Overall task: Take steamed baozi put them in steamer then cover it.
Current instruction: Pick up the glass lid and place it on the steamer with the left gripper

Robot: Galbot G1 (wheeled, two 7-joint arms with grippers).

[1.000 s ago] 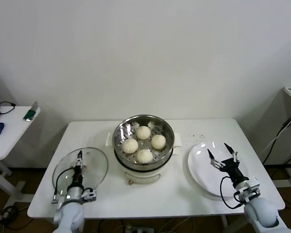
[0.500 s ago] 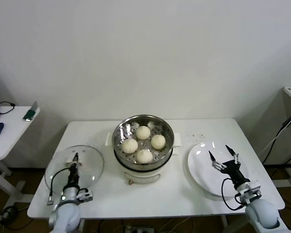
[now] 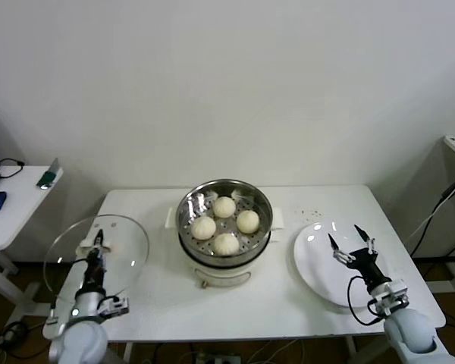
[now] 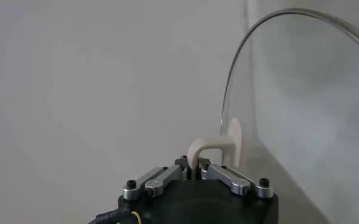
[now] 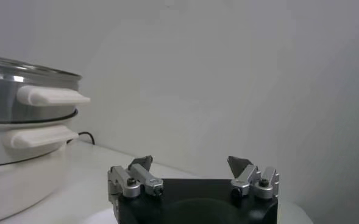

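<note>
Steamer (image 3: 225,224) sits mid-table (image 3: 288,303), uncovered, with all four steamed baozi (image 3: 225,225) on its perforated tray: one at the back, one left, one right, one front, close together. Left gripper (image 3: 97,244) is pinched tight on the cream handle (image 4: 214,146) of the cover (image 3: 96,255), holding the glass lid tilted up at the table's left edge, well apart from the steamer. Right gripper (image 3: 352,243) hovers with fingers spread wide over the white plate (image 3: 312,262) to the steamer's right; nothing between them, and the plate has nothing on it.
</note>
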